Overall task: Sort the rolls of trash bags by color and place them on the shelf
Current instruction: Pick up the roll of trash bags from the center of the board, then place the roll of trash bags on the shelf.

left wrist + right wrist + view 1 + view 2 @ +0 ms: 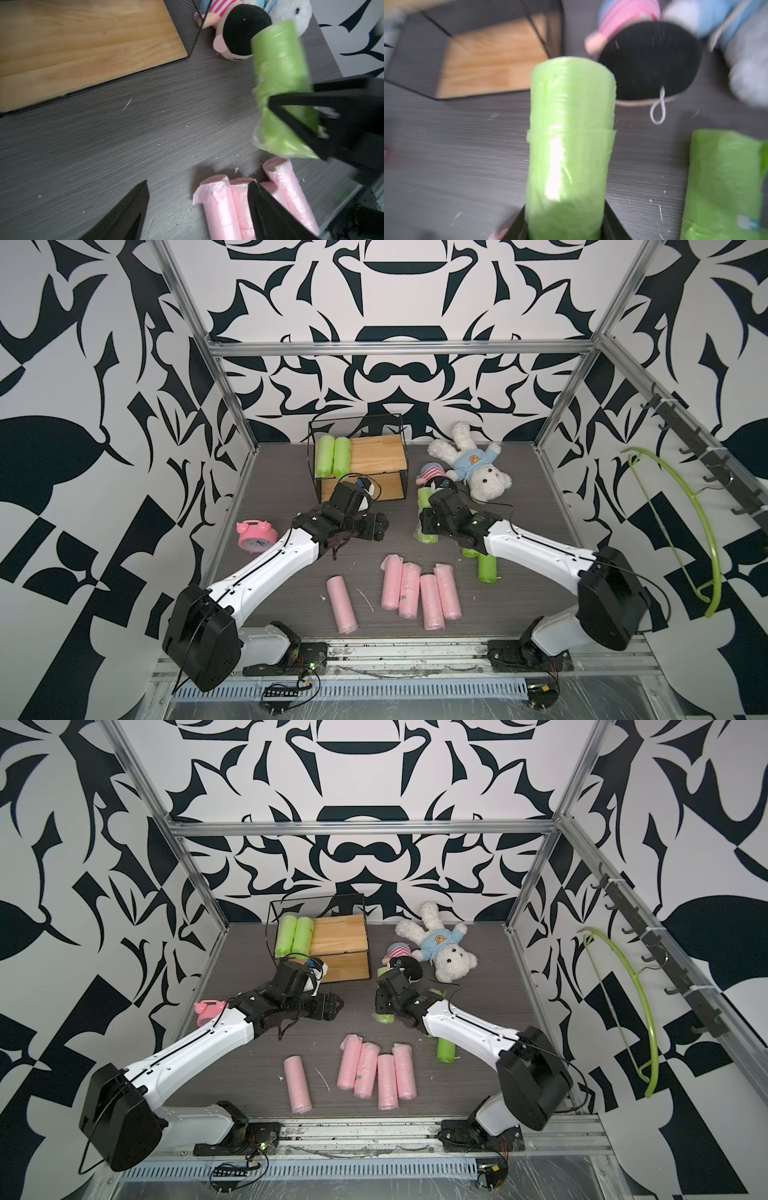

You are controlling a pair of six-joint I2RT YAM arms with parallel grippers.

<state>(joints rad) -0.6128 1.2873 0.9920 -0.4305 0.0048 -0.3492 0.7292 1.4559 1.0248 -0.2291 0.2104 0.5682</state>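
My right gripper (428, 519) is shut on a lime green roll (571, 135). The roll's far end points at the doll, and the left wrist view shows the same roll (278, 72). The left gripper (197, 182) stands open and empty over the floor, beside the ends of the pink rolls (220, 207). Several pink rolls (409, 591) lie near the front in both top views. Two green rolls (333, 455) lie side by side at the left of the shelf's (380, 456) top board. Two more green rolls (487, 568) lie partly under the right arm.
A pink alarm clock (255, 535) stands at the left by the left arm. A white plush bear (473, 464) and a small doll (432, 473) lie right of the shelf. A green hanger (681, 526) hangs on the right wall.
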